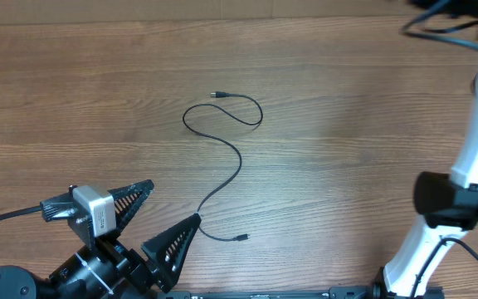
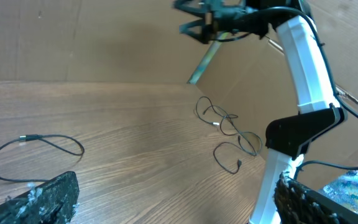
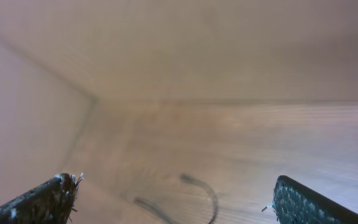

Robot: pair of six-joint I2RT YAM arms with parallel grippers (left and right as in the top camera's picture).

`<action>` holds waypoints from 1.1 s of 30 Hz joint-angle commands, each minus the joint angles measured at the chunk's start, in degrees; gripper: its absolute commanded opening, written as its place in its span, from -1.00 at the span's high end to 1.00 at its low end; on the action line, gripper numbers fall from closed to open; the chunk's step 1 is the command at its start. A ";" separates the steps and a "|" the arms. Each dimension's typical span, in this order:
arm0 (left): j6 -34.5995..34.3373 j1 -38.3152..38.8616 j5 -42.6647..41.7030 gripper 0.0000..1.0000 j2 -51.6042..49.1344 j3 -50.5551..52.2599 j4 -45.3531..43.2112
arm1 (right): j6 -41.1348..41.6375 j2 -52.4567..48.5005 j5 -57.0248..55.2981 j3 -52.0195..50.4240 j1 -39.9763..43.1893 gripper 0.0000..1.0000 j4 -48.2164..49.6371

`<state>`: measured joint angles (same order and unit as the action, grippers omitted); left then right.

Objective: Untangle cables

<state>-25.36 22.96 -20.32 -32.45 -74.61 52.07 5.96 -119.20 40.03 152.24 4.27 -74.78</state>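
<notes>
The wooden bench (image 1: 347, 166) fills the overhead view. Its far edge runs along the top of the frame, where a brown wall (image 1: 98, 10) begins. You have broad bench on both sides of the cable (image 1: 237, 158), which lies in the middle. Its long axis goes from top to bottom, with one plug pointing left at the top and the other pointing right at the bottom. Your left tool (image 1: 173, 201), at the lower left, stands wide open and holds nothing; one fingertip is high above the cable. The right tool (image 3: 174, 182) is also wide open, with nothing held. In the left wrist view, more looped cables (image 2: 229, 119) lie near the white right arm (image 2: 306, 68).
</notes>
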 commanded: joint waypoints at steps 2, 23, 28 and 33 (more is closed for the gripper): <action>-0.15 0.31 -0.26 -1.00 -0.52 0.20 0.11 | -0.20 1.49 -9.22 0.76 -7.82 -1.00 -2.89; -3.67 0.31 10.58 -1.00 -0.42 -1.84 5.07 | 2.21 15.21 -37.18 0.72 -34.53 -0.99 -22.25; -8.55 0.31 15.78 -1.00 -0.42 -4.85 5.33 | 7.08 21.62 -46.47 0.72 -41.16 -1.00 -22.27; -9.81 0.31 25.77 -0.99 -0.48 -4.96 11.87 | 9.29 26.21 -50.10 0.72 -44.48 -1.00 -22.25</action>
<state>-32.93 22.96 -2.28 -32.53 -79.13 61.84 12.67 -93.41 -5.10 152.70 -39.13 -97.14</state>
